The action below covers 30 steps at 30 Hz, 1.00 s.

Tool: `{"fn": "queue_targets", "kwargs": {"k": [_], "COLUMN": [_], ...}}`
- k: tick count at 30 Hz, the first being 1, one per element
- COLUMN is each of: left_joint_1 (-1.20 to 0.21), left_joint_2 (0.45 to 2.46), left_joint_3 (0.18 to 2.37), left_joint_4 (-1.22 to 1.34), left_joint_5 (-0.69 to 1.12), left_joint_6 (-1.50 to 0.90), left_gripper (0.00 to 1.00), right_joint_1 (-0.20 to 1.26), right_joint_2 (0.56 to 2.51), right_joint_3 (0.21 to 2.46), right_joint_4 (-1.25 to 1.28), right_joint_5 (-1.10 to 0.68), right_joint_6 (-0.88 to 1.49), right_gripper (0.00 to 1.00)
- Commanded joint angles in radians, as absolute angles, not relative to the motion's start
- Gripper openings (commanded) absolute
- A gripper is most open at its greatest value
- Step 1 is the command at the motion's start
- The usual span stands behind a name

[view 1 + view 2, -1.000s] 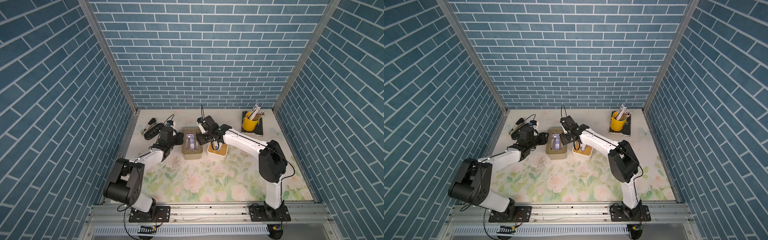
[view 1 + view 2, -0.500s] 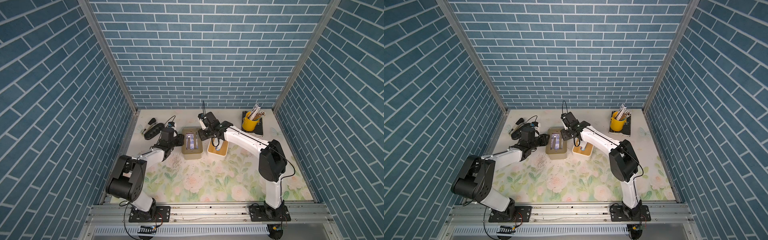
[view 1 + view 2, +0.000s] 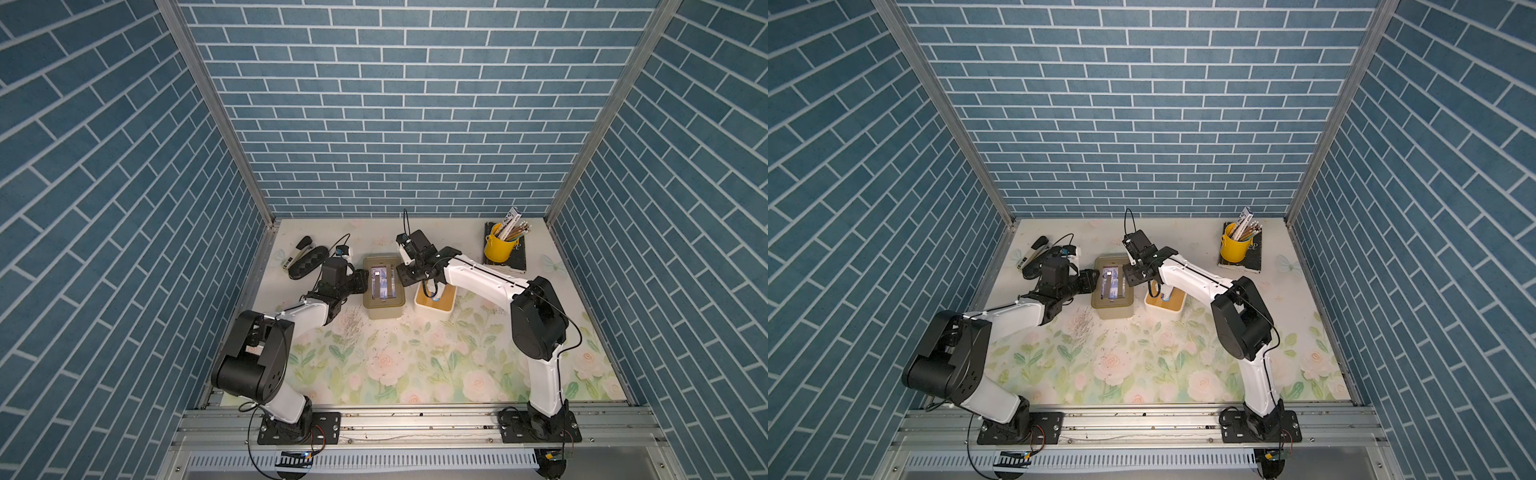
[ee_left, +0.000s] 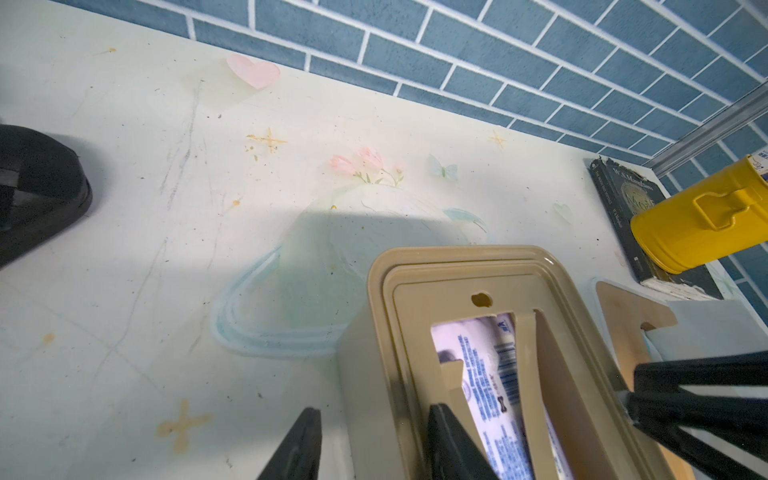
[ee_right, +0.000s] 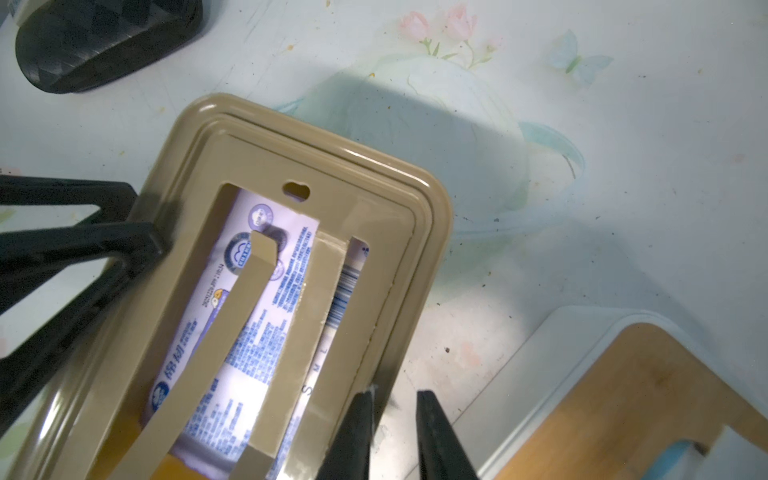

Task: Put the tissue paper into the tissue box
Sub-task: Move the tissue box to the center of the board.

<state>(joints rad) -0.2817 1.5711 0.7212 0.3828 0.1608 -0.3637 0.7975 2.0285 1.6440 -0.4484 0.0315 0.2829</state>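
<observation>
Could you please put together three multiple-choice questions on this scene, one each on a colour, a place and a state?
1. What colour is the tissue box?
A) red
B) white
C) tan

2. Where does the yellow cup stand?
A) inside the tissue box
B) on the dark book
C) on the bare table

3. What state is the tissue pack in?
A) lying inside the tissue box
B) hanging half out of the box
C) lying on the table beside the box

Answers:
1 C, its walls and rim are tan in every view.
2 B, both top views show the book under the cup.
3 A, the right wrist view shows the pack through the box's open top.
</observation>
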Motion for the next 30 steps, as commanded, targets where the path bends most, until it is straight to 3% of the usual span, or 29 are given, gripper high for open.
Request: {"fn": "queue_targets", "kwargs": {"k": [1,14,17,21,24,27,30], "left_joint_1": [-0.279,-0.229,-0.230,-0.231,-0.236,-0.236,-0.235], "left_joint_2": [1.600,1.643,1.651,1.628,1.584,1.521,1.465], "left_joint_3": [0.689,0.689,0.727,0.800,0.853,0.865,0.844], "left_joint_4": [0.339,0.348,0.306,0.211,0.107,0.026,-0.029], "left_joint_5": [0.163,0.241,0.244,0.243,0.227,0.216,0.205], "left_joint_6": [-0.355,-0.375,-0.365,-0.355,-0.341,-0.331,-0.326], "left_gripper": [0.46,0.47,0.47,0.62,0.76,0.77,0.70], "right_joint_1": [0.798,0.796,0.796,0.796,0.796,0.797,0.796], "right_joint_2": [2.050,2.003,1.976,1.932,1.892,1.855,1.821], "right_joint_3": [1.565,1.451,1.469,1.497,1.499,1.484,1.456], "right_joint_4": [-0.454,-0.384,-0.385,-0.396,-0.400,-0.402,-0.396], "right_joint_5": [0.019,0.010,0.010,0.007,0.008,0.010,0.011], "right_joint_6": [0.297,0.322,0.321,0.316,0.311,0.305,0.301], "right_gripper": [0.22,0.21,0.27,0.40,0.44,0.45,0.46]}}
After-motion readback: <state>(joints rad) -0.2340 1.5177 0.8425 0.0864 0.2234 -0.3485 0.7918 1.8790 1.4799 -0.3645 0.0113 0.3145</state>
